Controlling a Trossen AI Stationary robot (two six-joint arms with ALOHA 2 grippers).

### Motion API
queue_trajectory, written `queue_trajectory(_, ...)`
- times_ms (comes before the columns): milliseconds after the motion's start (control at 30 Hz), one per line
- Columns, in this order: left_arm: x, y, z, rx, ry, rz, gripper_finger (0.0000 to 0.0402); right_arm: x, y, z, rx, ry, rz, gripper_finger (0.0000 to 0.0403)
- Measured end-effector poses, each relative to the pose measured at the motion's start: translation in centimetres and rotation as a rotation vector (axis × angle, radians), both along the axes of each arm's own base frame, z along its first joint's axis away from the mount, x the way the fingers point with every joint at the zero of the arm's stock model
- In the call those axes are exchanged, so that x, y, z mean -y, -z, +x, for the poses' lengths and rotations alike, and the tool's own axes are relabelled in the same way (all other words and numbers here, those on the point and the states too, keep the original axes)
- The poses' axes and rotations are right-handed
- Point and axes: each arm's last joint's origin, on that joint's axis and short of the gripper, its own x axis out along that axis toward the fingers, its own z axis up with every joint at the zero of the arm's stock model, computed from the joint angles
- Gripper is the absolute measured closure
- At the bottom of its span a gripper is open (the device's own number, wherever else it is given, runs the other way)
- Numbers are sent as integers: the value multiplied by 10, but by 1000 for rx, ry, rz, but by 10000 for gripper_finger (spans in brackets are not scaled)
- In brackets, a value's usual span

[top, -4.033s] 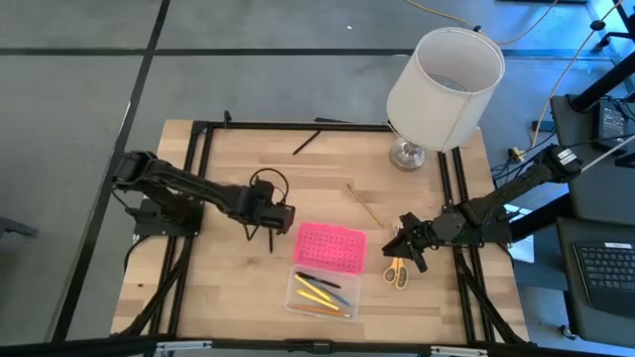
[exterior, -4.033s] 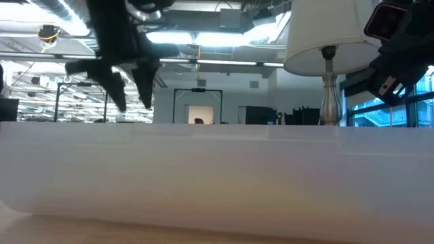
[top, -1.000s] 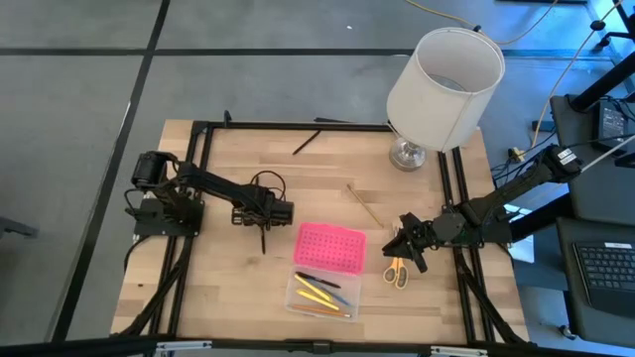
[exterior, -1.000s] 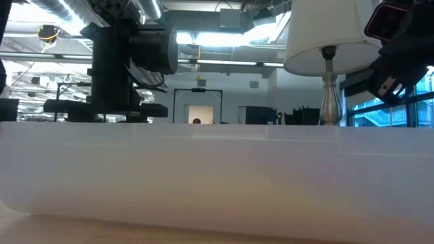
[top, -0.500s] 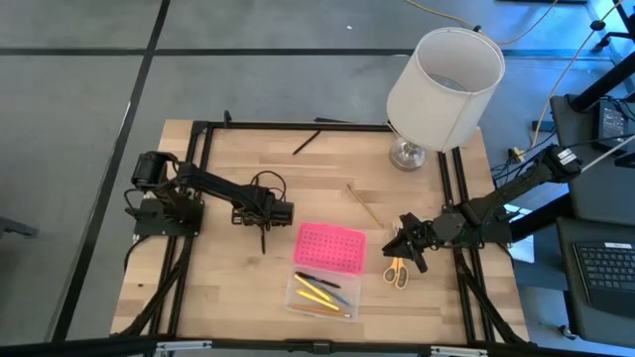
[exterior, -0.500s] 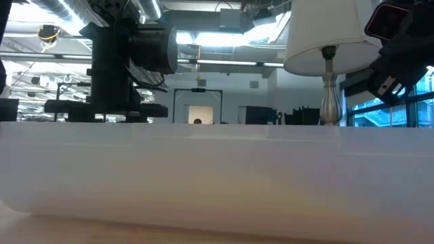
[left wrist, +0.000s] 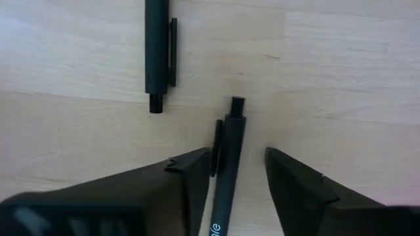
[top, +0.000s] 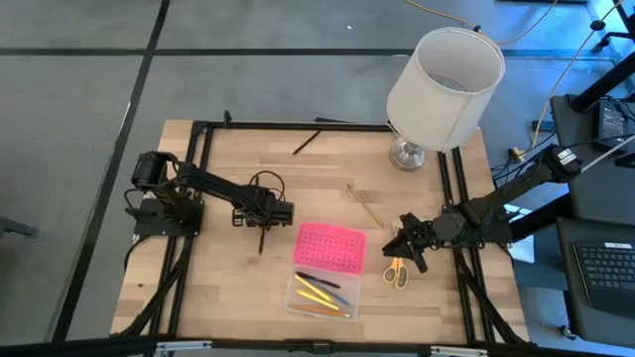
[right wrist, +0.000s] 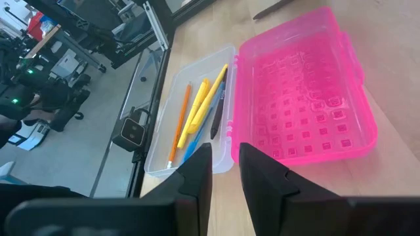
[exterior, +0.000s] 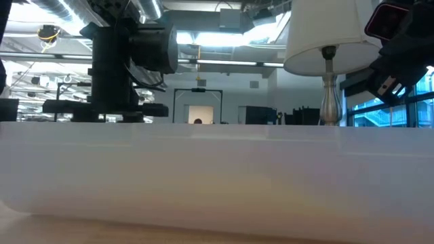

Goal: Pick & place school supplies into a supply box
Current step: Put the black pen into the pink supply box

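Two black pens lie on the wooden table under my left arm. One black pen [left wrist: 226,170] lies between the fingers of my open left gripper [left wrist: 236,180], which points down left of the supply box. The other black pen [left wrist: 157,52] lies just beyond it. The supply box stands open, its pink lid [top: 329,246] flat on the table and its clear base [top: 322,294] holding several pens and pencils. My right gripper [top: 405,248] hovers right of the box, over the yellow-handled scissors [top: 397,270]. Its fingers [right wrist: 197,177] stand a little apart with nothing between them. My left gripper comes from above with its fingers on either side of the pen's clip end, lying across the pen. One finger [left wrist: 193,174] stands right at the pen's clip [left wrist: 216,147]; whether it touches, I cannot tell. The other finger is apart from the pen, which lies flat on the table.
A white-shaded lamp [top: 442,84] stands at the far right corner. A wood-brown pencil [top: 365,205] lies between lamp and box, and another dark pen [top: 307,142] lies near the far edge. Black frame rails [top: 198,198] run along the table's sides.
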Motion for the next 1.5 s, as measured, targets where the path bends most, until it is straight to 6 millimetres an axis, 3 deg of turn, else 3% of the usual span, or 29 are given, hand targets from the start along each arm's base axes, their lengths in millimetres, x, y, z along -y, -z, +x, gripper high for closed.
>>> queue_trajectory(233, 0, 0, 0, -1, 5, 12, 305, 0, 0, 0, 0, 0, 0, 320)
queue_trajectory(467, 0, 0, 1, -8, 150, 26, 332, 0, 0, 0, 0, 0, 0, 320)
queue_trajectory(1000, 5, -2, 1, 2, 252, 39, 349, 0, 0, 0, -1, 1, 4, 320)
queue_trajectory(1333, 8, -33, -3, 144, 331, 8, 349, 0, 0, 0, -1, 1, 3, 320)
queue_trajectory(1500, 18, -60, 11, 435, 501, 19, 349, 0, 0, 0, 0, -1, -1, 320)
